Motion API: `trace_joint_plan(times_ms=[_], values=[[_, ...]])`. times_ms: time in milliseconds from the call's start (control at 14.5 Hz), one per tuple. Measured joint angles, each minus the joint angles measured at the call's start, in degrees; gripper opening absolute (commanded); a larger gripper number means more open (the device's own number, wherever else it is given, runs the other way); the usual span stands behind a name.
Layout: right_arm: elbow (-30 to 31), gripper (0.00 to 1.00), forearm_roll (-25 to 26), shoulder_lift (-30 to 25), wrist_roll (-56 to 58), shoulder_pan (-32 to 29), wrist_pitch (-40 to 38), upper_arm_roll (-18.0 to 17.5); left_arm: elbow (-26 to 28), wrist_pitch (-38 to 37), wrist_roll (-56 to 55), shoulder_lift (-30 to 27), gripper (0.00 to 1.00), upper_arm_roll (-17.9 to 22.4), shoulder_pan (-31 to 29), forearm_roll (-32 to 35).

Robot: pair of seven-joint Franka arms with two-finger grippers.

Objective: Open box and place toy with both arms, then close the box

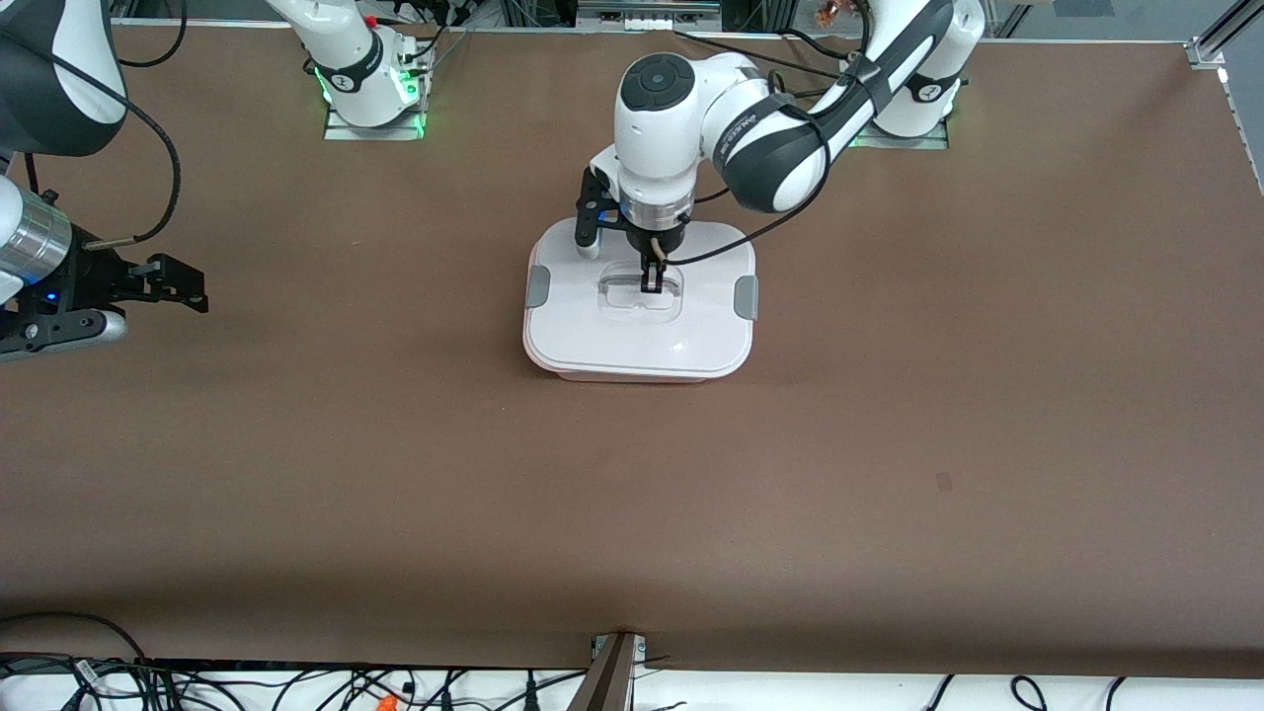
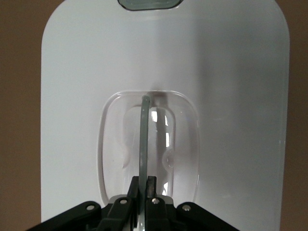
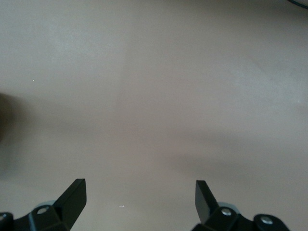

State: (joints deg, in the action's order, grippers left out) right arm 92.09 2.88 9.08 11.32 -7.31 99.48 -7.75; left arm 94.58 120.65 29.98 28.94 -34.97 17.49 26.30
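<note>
I see the left gripper (image 1: 652,284) low over the box (image 1: 640,301), its fingers (image 2: 151,185) pinched tight on the thin grey handle (image 2: 144,139) standing upright in the clear recess (image 2: 183,144) at the middle of the white lid (image 1: 632,336). The lid hangs just above the pale pink tub, both grey side clips (image 1: 747,296) against its short edges. The box rests mid-table, nearer the arm bases' edge than the camera's edge. My right gripper (image 1: 183,286) waits with fingers (image 3: 72,197) spread wide over bare brown table (image 1: 889,444) toward the right arm's end.
</note>
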Motion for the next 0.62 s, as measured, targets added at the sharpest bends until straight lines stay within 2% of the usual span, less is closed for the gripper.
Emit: trace_joint_plan(times_ms=[207,622], values=[[0.00,0.99,-0.03,-0.03,-0.02,0.05,0.19,-0.03,0.02,2.35,-2.61,1.61,0.00,0.01,0.56,1.47],[0.16,0.99,-0.02,-0.87,-5.22,0.24,0.41,-0.23,0.07,2.40,-2.84,1.97,0.00,0.08,0.64,1.68]])
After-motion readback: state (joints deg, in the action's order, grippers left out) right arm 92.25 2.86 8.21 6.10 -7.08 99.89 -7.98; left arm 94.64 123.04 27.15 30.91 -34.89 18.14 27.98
